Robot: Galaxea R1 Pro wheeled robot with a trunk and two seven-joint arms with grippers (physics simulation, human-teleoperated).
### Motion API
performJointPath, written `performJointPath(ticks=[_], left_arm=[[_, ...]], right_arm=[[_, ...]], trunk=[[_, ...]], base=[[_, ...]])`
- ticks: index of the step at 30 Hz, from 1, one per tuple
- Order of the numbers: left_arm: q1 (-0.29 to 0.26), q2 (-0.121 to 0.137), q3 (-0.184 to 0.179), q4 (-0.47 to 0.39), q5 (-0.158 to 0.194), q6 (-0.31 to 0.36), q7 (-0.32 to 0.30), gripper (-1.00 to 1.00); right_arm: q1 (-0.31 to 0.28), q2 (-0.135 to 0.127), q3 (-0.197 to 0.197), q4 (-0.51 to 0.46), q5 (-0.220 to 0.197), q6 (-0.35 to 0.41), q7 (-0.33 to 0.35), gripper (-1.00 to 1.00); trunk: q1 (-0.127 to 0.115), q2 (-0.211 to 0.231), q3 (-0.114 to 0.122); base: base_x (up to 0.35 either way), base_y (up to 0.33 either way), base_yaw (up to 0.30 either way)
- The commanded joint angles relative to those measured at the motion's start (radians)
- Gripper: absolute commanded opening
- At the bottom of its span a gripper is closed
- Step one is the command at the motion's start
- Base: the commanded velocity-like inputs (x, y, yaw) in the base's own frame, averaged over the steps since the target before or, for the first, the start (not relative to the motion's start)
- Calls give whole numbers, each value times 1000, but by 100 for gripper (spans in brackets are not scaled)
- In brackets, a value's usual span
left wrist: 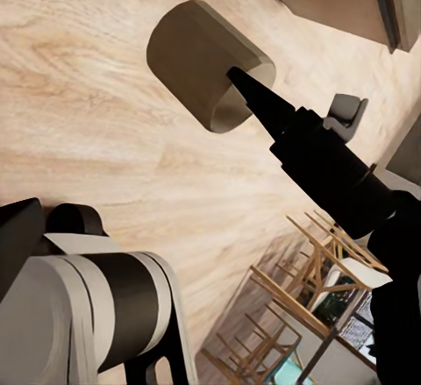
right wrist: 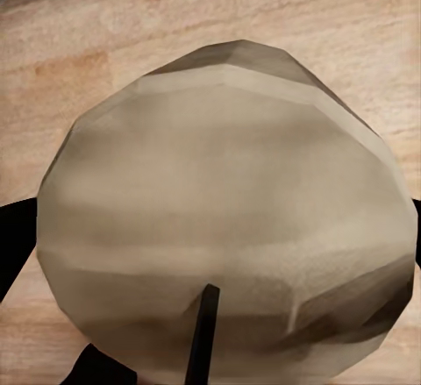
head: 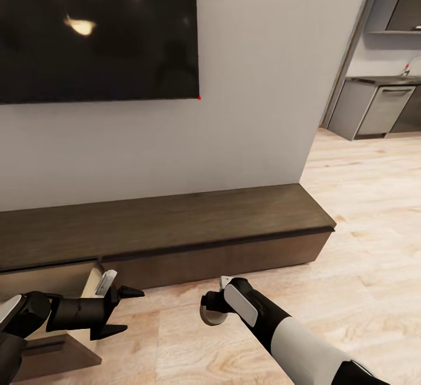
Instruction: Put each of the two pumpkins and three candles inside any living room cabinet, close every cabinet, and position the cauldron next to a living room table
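A stubby grey-brown candle [head: 210, 317] hangs just above the floor with my right gripper [head: 211, 309] shut on it, in front of the long dark-brown cabinet [head: 175, 227]. Up close, the candle [right wrist: 228, 218] spans most of the right wrist view, with dark fingers at both edges. The candle [left wrist: 206, 65] also hangs over the floorboards in the left wrist view, a black fingertip [left wrist: 263, 109] against its end. My left gripper [head: 124, 312] is open and empty beside the cabinet's pulled-out left drawer [head: 90, 283], which has a pale wood inside. No pumpkins are in sight.
A big black TV [head: 96, 28] hangs on the white wall above the cabinet. Grey kitchen units [head: 380, 110] stand at the back right past the wall's corner. Light wood floor [head: 362, 210] stretches to the right. Wooden chairs [left wrist: 289, 315] appear far off.
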Motion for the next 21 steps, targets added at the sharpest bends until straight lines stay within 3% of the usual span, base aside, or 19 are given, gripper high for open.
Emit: performJointPath(ticks=[1,16,21], left_arm=[[-1,1,0,0,10,0,10,100],[-1,0,0,-2,10,0,10,100],[-1,3,4,-2,10,0,10,100]], right_arm=[[-1,-1,5,-1,-11,0,-10,-100],[-1,-1,5,-1,-11,-1,-9,-100],[-1,-2,5,-3,-7,-3,-8,-100]], trunk=[[-4,7,1],[-62,112,23],[-62,112,19]], base=[[0,0,0],[0,0,0],[0,0,0]])
